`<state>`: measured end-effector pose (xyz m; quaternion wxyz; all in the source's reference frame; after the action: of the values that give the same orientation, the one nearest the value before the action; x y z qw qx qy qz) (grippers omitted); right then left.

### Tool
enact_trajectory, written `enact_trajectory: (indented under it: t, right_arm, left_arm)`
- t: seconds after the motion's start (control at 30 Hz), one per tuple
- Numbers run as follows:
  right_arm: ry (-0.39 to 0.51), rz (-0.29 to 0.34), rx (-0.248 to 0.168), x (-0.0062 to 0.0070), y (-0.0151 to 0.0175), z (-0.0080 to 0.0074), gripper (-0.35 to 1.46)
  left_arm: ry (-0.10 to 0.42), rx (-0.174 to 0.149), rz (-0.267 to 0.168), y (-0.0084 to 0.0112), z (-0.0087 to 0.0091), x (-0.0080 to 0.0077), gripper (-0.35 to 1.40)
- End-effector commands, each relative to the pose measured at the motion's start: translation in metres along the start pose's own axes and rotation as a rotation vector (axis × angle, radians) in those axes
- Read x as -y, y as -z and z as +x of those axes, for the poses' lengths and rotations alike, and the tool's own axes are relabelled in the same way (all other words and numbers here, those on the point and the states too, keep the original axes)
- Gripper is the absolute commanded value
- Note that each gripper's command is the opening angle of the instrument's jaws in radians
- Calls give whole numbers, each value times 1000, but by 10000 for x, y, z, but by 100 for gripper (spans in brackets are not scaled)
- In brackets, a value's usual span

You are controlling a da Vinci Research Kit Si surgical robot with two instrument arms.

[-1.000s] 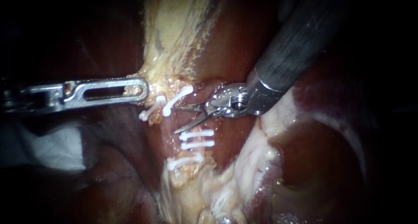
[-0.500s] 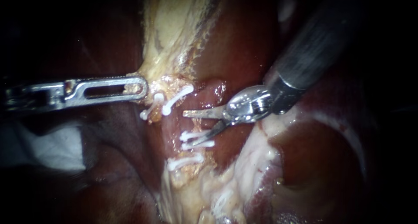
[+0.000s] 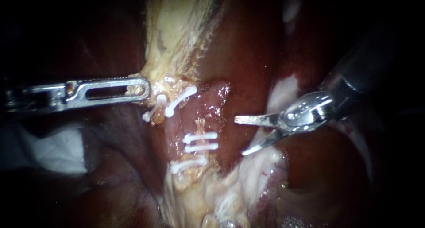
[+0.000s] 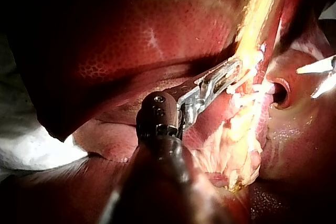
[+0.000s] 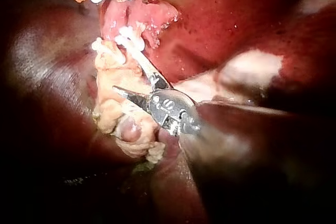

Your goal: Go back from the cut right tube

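The cut tube's lower stump stands above two white clips, with a third clip lower. Its upper stump lies beside another clip. My right instrument sits to the right of the cut, clear of the tube, its two thin blades open and empty. It also shows in its wrist view, blades apart next to the clipped stump. My left instrument is shut on yellowish tissue at the gallbladder's base, seen too in the left wrist view.
Dark red liver surrounds the field. Pale yellow fatty tissue runs upward from the left jaws. Glistening pale tissue lies below the right blades. White gauze sits at the lower left.
My right instrument has drawn back to the right, away from the cut between the clips, blades still open. The left instrument and the clips have not moved.
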<state>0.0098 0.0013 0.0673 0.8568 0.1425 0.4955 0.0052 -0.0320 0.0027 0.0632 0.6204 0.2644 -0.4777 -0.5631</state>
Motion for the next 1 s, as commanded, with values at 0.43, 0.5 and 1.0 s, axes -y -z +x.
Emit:
enact_trajectory:
  t: [0.43,0.5,1.0]
  right_arm:
    - [-7,-31,-13,-2,34,18,143]
    - [-7,-31,-13,-1,34,18,143]
    - [-7,-29,-14,0,34,19,143]
  left_arm:
    - [2,19,5,-20,-8,-11,-35]
    - [1,16,11,-30,-9,-16,-35]
    - [-10,1,39,-79,3,-22,-35]
